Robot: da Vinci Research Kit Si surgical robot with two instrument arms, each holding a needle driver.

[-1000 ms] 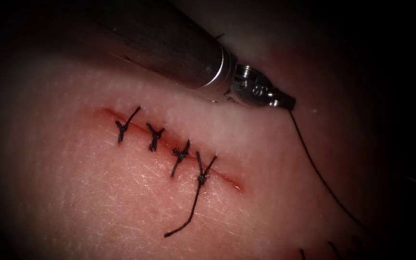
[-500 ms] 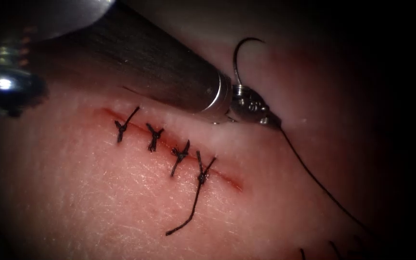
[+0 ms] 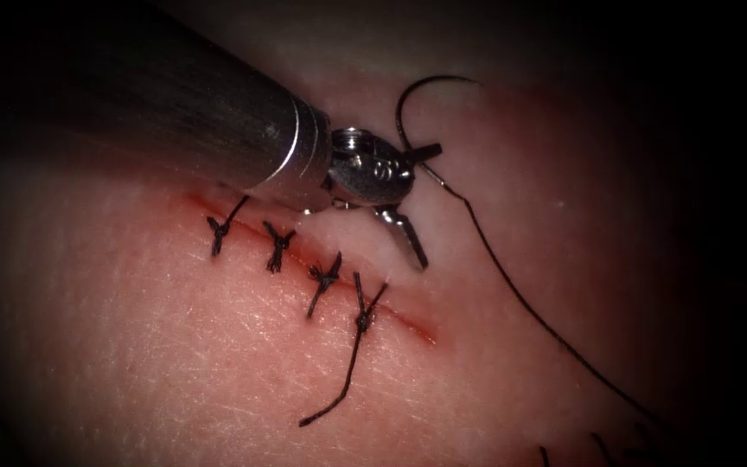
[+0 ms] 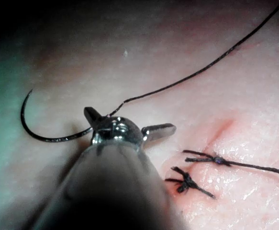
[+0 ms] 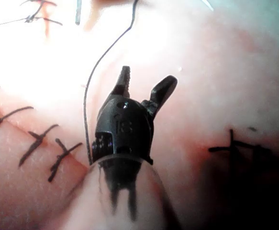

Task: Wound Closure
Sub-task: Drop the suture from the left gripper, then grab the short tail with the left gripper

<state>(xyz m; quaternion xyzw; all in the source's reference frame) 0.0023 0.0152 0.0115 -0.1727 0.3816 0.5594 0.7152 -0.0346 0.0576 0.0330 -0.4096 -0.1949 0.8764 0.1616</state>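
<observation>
Half a second ago the left tool was shut at the spot where needle and thread meet. Now it has slid back toward the left and its two jaws are spread wide apart.

The needle is free. It seems to lie on top of the tissue, not stuck in it, up and to the right of the cut. Its curve bends up and away from the tool's upper jaw, and its thread end sits just beside that jaw. I cannot tell if they touch. The thread runs from there down to the right, across the tissue.

The left wrist view shows the same thing: the needle arcs away on one side, and the left tool is wide open and holds nothing.

The left tool looks like the nearer one to the needle.

The right tool is partly open over the tissue and holds nothing. A strand of thread passes beside it.

Four stitches cross the cut, and the last one has a long loose end.
</observation>
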